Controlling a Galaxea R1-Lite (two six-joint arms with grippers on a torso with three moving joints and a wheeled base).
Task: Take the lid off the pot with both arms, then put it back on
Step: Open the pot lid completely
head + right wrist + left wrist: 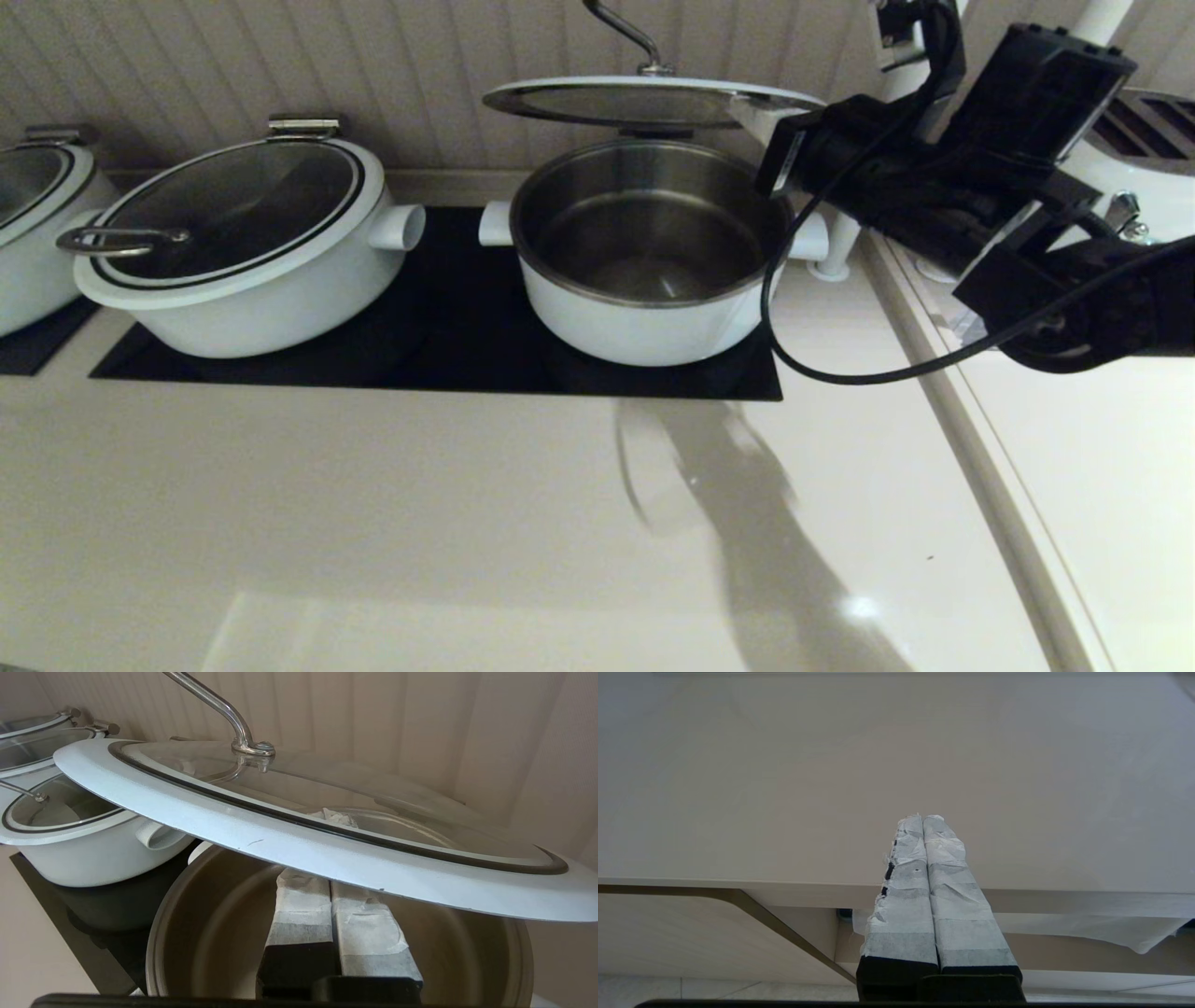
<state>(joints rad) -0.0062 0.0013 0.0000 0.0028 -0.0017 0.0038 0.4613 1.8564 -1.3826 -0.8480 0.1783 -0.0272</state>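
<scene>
left gripper (923, 817): pads together, over bare counter (784, 788) | right gripper (329, 877): pads together beneath lid's rim, propping it | lid (644, 99): raised above open pot (651, 266) | other lidded pot (243, 247): to its left

Pale counter with ribbed wall behind

Glossy cream countertop (373, 523) — soft highlights and a shadow across it; 1 black inset panel (448, 327) set into it; beige vertically grooved wall (233, 65) at the back; tiled floor (714, 989) below the counter edge.
</scene>
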